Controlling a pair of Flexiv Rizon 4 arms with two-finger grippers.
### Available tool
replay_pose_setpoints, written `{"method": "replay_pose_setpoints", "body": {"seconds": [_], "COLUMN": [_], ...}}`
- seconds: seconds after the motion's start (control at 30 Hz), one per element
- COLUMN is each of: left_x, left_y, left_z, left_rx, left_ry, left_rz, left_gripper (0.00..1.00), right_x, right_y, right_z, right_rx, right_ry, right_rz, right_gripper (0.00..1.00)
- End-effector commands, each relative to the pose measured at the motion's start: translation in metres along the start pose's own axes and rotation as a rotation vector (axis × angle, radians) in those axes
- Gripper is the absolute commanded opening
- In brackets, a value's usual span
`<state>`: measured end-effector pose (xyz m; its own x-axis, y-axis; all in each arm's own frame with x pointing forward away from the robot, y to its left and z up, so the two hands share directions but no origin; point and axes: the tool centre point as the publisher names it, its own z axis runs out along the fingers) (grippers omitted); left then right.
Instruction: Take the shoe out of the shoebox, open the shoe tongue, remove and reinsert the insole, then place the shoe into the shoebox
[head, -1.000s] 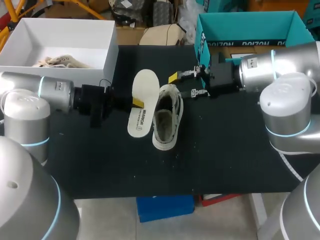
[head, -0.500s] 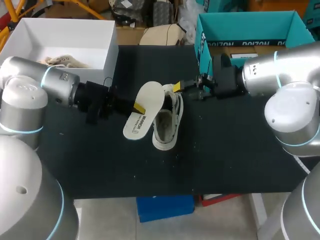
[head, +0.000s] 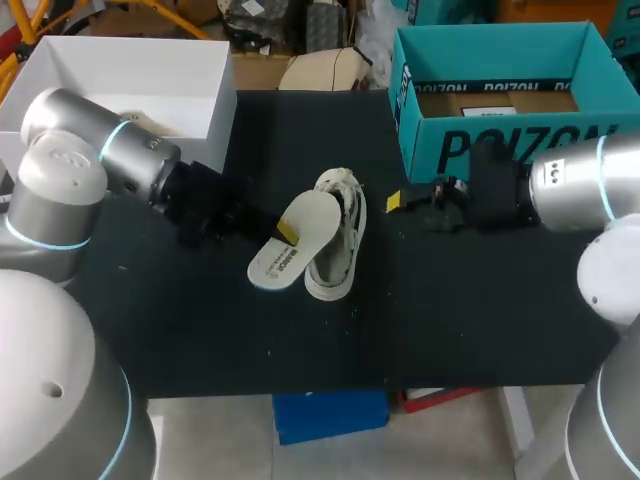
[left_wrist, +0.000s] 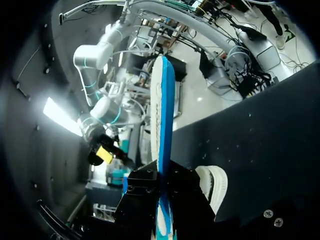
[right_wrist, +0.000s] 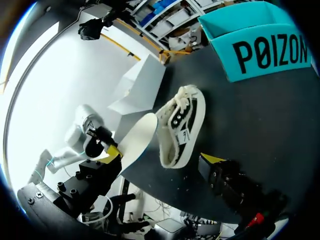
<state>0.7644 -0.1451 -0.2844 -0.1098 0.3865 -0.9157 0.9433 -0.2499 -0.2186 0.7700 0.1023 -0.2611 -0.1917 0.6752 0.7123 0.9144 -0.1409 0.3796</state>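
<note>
Fingers of left gripper (head: 286, 232) pinched on insole (head: 272, 265), held tilted alongside shoe (head: 338, 200). Shoe sole-down on black table (head: 450, 300), near its middle. Fingers of right gripper (head: 394, 201) spread wide, holding nothing, near shoe's other side, in front of teal box (head: 500, 150). White box (head: 220, 100) at table's far left corner.

The black table (head: 440, 320) has a matte, dark top, scattered with small pale specks around its middle and towards its near edge. On its far right part stands a teal cardboard box (head: 510, 150), open at the top with its flaps raised, and with large dark lettering across the near wall. A flat brown cardboard piece (head: 480, 103) lies inside it. The right wrist view shows the same teal box (right_wrist: 260, 47) standing at the far side of the dark tabletop (right_wrist: 270, 125).
</note>
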Motion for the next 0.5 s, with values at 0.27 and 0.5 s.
{"method": "replay_pose_setpoints", "body": {"seconds": [0.27, 0.5], "left_x": [0.002, 0.004], "left_y": [-0.027, -0.033], "left_z": [0.006, 0.004], "left_rx": [0.038, 0.019], "left_ry": [0.122, 0.108], "left_rz": [-0.118, -0.116], "left_gripper": [0.00, 0.00], "right_x": [-0.010, -0.010], "right_y": [-0.024, -0.024], "right_z": [-0.063, -0.063], "right_rx": [-0.040, -0.040], "right_ry": [-0.069, -0.069], "right_rz": [0.029, 0.029], "right_gripper": [1.00, 1.00]}}
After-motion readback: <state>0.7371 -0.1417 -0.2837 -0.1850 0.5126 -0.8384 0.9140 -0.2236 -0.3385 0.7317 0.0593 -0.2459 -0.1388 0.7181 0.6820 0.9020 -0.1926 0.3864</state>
